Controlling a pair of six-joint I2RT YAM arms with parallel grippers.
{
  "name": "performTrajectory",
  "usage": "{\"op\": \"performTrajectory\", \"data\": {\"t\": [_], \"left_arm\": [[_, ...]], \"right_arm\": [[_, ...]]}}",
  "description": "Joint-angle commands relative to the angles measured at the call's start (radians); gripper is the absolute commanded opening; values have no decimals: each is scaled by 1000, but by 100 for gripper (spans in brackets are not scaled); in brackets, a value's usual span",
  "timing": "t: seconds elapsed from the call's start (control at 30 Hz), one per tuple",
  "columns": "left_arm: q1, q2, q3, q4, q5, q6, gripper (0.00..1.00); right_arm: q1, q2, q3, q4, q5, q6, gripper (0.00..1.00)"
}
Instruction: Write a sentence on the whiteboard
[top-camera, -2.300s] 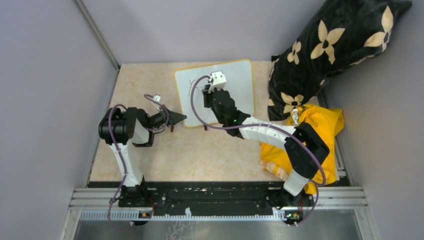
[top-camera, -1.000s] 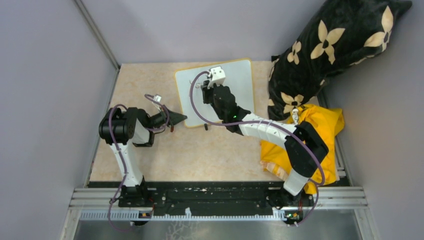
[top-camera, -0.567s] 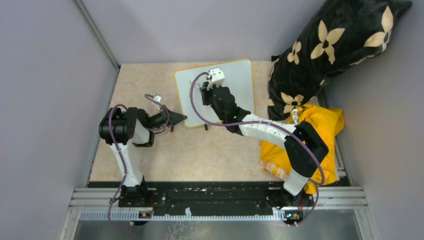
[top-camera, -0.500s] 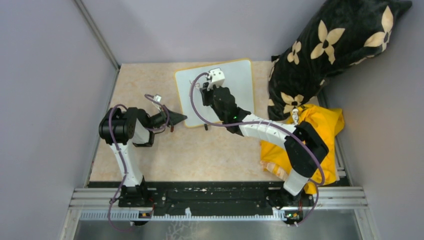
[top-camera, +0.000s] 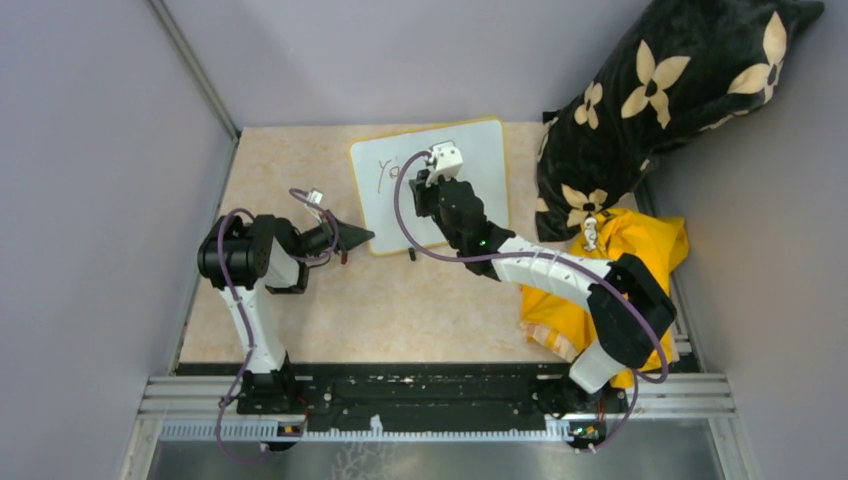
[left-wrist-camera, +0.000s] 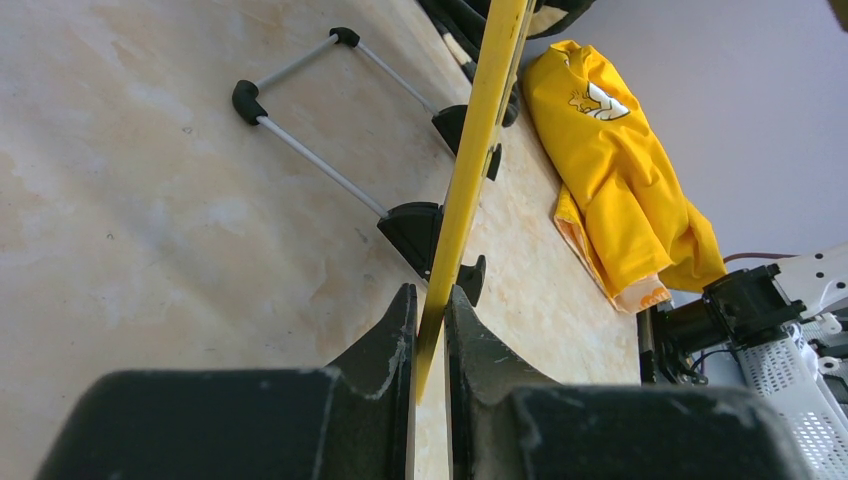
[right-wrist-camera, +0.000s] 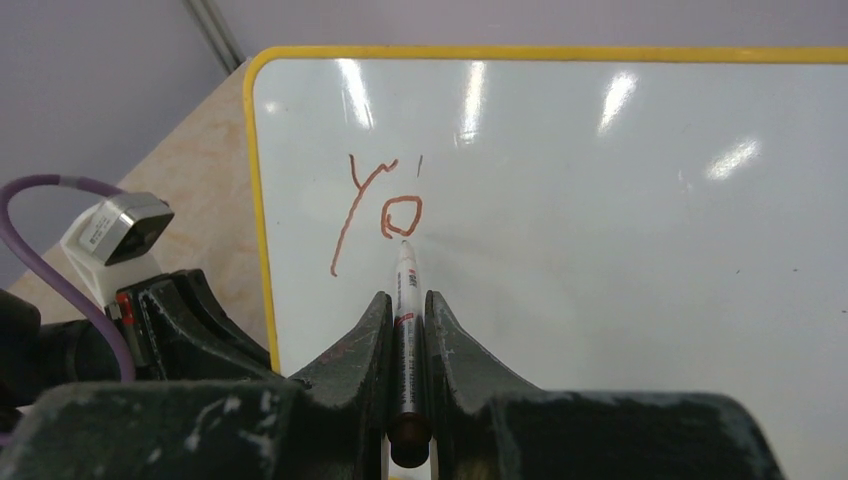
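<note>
1. Gripping a slim marker (right-wrist-camera: 405, 262) between jaws drawn almost together, the right end effector (right-wrist-camera: 405, 300) reached over the whiteboard (right-wrist-camera: 620, 250), and the marker's tip touched the glossy surface just below the letter "o"
2. The sentence (right-wrist-camera: 383, 208) read only "Yo" in thin reddish-brown strokes. It sat close to the board's upper left corner in the right wrist view, with a short stray tick above the "o"
3. The whiteboard sat at the far middle of the bench (top-camera: 300, 320), turned slightly askew from the bench edges, and the rest of its white face was bare and caught several light reflections
4. The left end effector (left-wrist-camera: 430, 300) was narrowed to a thin gap and clamped on the board's yellow-orange frame. In the top view it held the board at the near left corner
5. In the left wrist view the frame ran edge-on between the two fingers, with the board's black feet (left-wrist-camera: 415, 230) down on the bench and a thin metal stand bar (left-wrist-camera: 300, 150) lying just beside them
6. A yellow garment (top-camera: 650, 250) lay crumpled on the right side of the bench, partly under the right arm
7. A black cushion (top-camera: 660, 90) with cream flowers leaned in the far right corner, just beside the board's right edge
</note>
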Motion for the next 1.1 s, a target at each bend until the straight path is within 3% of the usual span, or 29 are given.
{"op": "performTrajectory", "data": {"t": [0.0,1.07], "left_arm": [[-7,22,-8,99,4,-5,0],[-6,23,-5,92,6,-6,0]], "right_arm": [[-13,-65,24,71,38,-5,0],[-47,33,86,76,19,8,0]]}}
